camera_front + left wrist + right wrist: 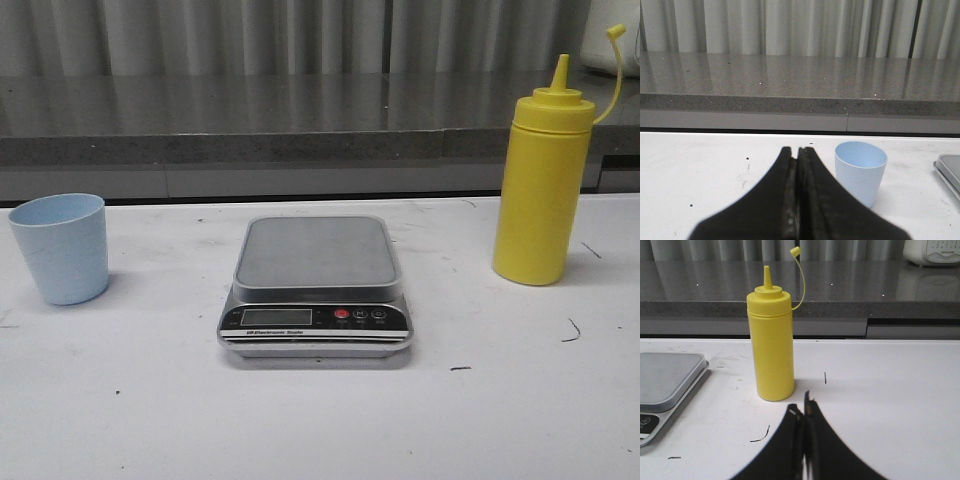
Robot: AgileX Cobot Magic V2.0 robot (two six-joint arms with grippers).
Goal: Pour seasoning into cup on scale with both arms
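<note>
The pale blue cup (62, 247) stands upright on the table at the left, empty. At the centre lies the silver-grey scale (316, 285) with nothing on its platform. The yellow seasoning bottle (542, 180) stands upright at the right, its cap hanging off the nozzle on its tether. Neither arm shows in the front view. In the left wrist view my left gripper (797, 150) is shut and empty, short of the cup (860, 171) and a little to one side of it. My right gripper (802, 407) is shut and empty, just short of the bottle (771, 342).
A grey stone ledge (300, 125) runs along the back of the white table (320, 420), with a pleated curtain behind it. A white appliance (932, 251) sits on the ledge at the far right. The scale's corner (949, 170) shows beside the cup.
</note>
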